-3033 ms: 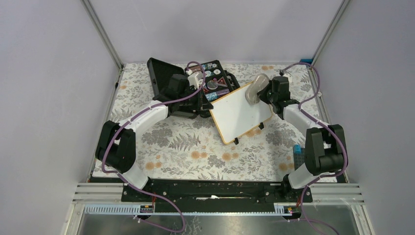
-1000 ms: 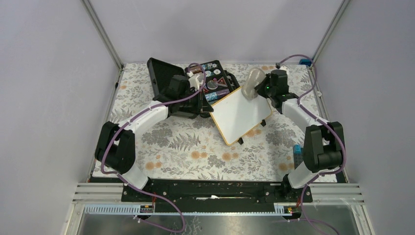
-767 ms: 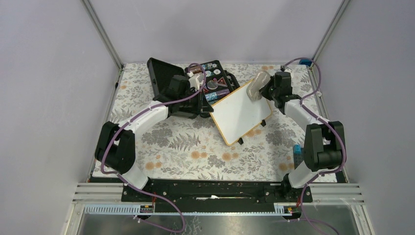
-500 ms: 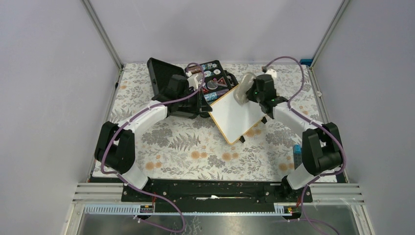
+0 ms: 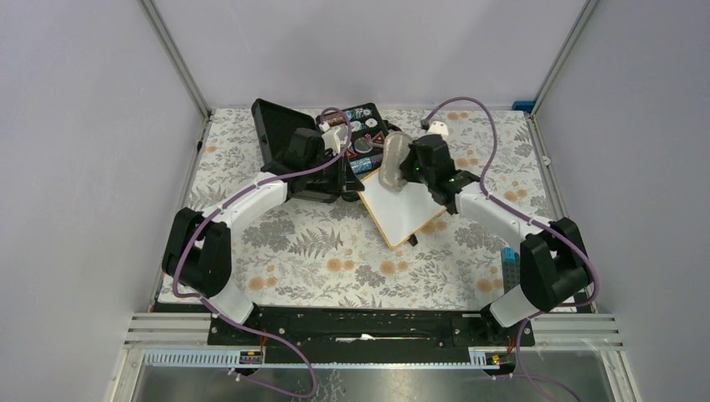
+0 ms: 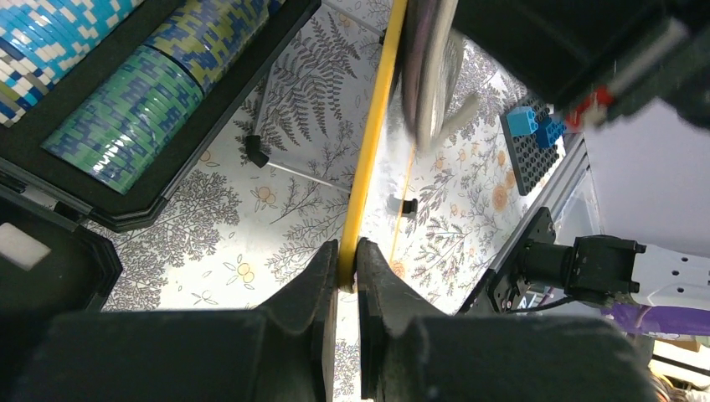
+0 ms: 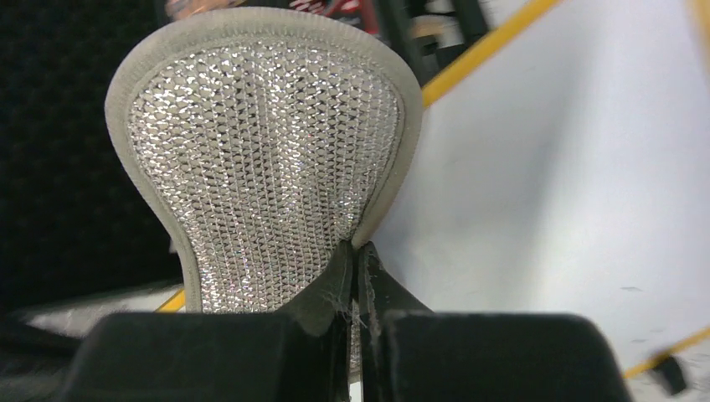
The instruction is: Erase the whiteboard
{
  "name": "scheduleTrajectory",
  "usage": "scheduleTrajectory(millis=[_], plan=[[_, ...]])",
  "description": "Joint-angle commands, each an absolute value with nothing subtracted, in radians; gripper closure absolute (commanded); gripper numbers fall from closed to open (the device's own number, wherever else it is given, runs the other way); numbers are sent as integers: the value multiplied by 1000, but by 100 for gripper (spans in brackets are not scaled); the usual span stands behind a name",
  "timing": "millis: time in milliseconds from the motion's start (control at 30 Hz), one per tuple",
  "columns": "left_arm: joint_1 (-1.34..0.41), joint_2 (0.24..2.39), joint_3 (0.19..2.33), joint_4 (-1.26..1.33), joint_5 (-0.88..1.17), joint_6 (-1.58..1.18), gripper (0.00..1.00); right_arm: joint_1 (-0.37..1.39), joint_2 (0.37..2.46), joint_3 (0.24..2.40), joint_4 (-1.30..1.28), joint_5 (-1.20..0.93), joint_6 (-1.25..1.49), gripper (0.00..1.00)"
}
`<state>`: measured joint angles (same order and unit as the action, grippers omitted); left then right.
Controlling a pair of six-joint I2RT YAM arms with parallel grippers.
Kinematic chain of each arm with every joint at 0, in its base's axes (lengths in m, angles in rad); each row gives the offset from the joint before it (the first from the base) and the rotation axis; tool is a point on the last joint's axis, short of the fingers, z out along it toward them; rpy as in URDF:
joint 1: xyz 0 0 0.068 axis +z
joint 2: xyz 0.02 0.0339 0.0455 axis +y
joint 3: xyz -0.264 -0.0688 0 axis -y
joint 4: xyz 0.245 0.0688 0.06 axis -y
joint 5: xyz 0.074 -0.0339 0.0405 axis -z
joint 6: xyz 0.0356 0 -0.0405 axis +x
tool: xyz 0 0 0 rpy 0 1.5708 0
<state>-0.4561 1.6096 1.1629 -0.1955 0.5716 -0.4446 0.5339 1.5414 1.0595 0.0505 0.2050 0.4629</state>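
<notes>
The whiteboard (image 5: 400, 203), white with a thin yellow-wood frame and small black feet, is held tilted above the table near the black case. My left gripper (image 5: 352, 180) is shut on its frame edge (image 6: 362, 176), seen edge-on in the left wrist view. My right gripper (image 5: 408, 167) is shut on a silvery-grey mesh sponge pad (image 5: 392, 161), which lies against the board's far left part. In the right wrist view the sponge (image 7: 264, 142) covers part of the board's edge, and the white board face (image 7: 553, 167) looks clean.
An open black case (image 5: 335, 138) with coloured pieces stands at the back, right behind the board; its chip rows (image 6: 126, 117) show in the left wrist view. A blue brick on a dark baseplate (image 5: 510, 258) lies at the right. The tablecloth (image 5: 335, 260) is floral.
My right gripper has swept the sponge from the board's far right corner leftward across its face toward the case. The board is still tilted in my left gripper's hold.
</notes>
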Motion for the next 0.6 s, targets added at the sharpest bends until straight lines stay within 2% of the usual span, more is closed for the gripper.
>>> scheduleTrajectory(millis=[0, 100, 267, 567], plan=[[-456, 1571, 1180, -165, 548, -420, 100, 366, 1516, 1080, -29, 182, 462, 100], [-456, 1567, 1181, -164, 553, -422, 100, 322, 1518, 1085, -35, 196, 443, 100], [-456, 1566, 1181, -164, 554, -423, 100, 346, 1534, 1101, -49, 163, 420, 100], [-456, 1580, 1179, -164, 551, -422, 100, 676, 1539, 1095, -72, 241, 402, 100]])
